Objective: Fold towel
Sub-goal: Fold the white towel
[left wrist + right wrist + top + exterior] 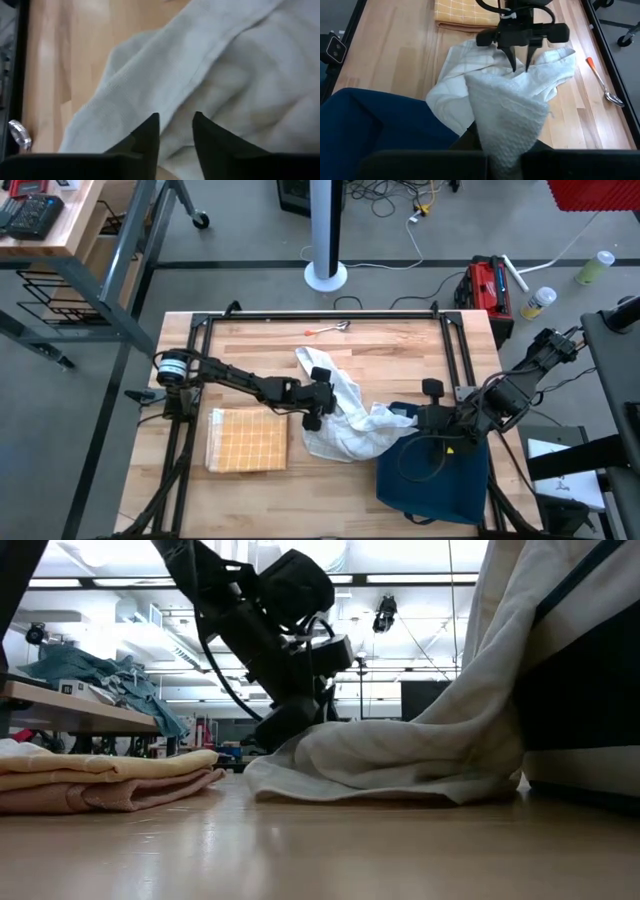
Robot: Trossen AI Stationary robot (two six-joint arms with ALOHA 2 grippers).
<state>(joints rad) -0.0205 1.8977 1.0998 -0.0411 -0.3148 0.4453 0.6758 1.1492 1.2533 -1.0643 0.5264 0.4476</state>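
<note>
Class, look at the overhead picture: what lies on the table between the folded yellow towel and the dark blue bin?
The crumpled white towel lies there, with the left gripper at its left edge. The high view shows it between the folded yellow towel and the dark blue bin.

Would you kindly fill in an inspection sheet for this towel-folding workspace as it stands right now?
Surface: wooden table, black frame around it.
Job's things: white towel crumpled mid-table; one end lifted, draping over the navy bin.
Clutter: folded yellow towel left of it; navy bin at right; spoon at far edge.
End effectors: left end effector open, tips down at the white towel; right end effector shut on the towel's lifted end.
Cables: loose cords on the floor beyond the table; right arm's black cable looping above the navy bin.
Surroundings: white pole base, red toolbox, bottles, wooden bench corner.
</note>
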